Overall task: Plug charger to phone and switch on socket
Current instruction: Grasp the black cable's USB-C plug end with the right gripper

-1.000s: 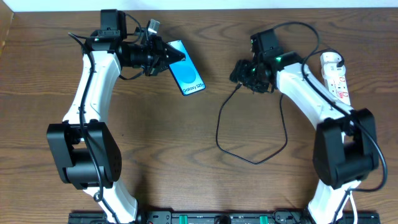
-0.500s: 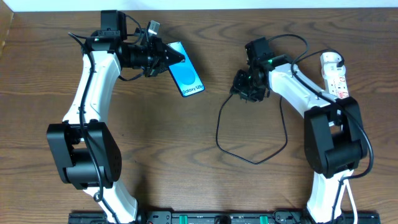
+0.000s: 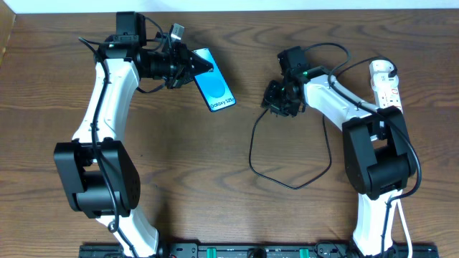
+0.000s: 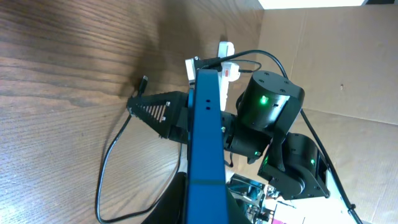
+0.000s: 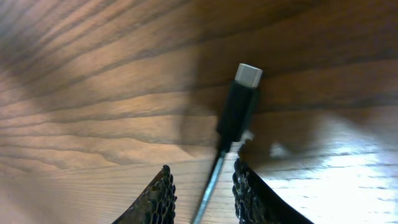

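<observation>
The phone (image 3: 215,89), with a light blue screen, is held at its upper end by my left gripper (image 3: 192,66), which is shut on it. In the left wrist view it shows edge-on (image 4: 205,137). The charger's black cable (image 3: 287,183) loops across the table. Its small connector (image 5: 239,109) lies on the wood just ahead of my right gripper (image 5: 202,186). That gripper is open, with the thin cable running between its fingers and a gap on each side. My right gripper (image 3: 276,100) is to the right of the phone. The socket, a white power strip (image 3: 387,89), lies at the far right.
The power strip's white cord runs down the right side behind my right arm. A cardboard wall (image 4: 348,62) stands beyond the table. Bare wood lies between the phone and the right gripper and across the table's front.
My right gripper has moved a little to the left along the cable, towards the phone, and its arm has swung in. The left arm and the phone have not moved.
</observation>
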Robot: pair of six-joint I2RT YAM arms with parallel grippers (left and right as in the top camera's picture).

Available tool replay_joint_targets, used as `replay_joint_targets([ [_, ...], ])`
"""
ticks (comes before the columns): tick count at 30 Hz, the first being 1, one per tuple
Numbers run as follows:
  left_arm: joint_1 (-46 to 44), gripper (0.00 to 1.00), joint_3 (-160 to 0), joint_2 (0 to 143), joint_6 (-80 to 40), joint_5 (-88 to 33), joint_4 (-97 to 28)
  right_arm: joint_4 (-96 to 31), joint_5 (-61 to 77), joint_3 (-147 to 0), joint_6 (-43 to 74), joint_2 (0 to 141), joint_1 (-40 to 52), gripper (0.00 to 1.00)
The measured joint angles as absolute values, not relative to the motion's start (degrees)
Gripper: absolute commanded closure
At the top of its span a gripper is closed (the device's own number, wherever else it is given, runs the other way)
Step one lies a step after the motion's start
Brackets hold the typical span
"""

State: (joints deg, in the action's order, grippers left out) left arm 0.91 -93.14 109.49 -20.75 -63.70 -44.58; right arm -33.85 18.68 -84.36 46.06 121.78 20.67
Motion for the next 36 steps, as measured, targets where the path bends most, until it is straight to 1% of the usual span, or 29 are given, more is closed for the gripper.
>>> replay_joint_targets([
  [19,0.9,0.92,-93.1,109.5,-20.8,-63.7,-44.7,-32.8,16.6,-84.4,47.4,122.5,22.2,0.72],
  [24,0.9,0.93,-93.1,109.5,-20.8,-63.7,-44.8,-32.2,15.9,-84.5,47.1,122.8,22.3,0.86],
  [28,0.9,0.93,-93.1,109.5,-20.9,-63.7,-44.8,-31.4,15.4,-84.6,43.7,123.1,22.3,0.87],
  [32,0.9,0.93,-93.1,109.5,-20.9,-63.7,-44.8,-31.0,14.7,-84.6,41.3,123.1,22.3,0.99],
  [36,0.9,0.92,-93.1,109.5,-20.9,-63.7,-44.8,-28.6,15.5,-84.6,38.1,123.5,22.0,0.99],
])
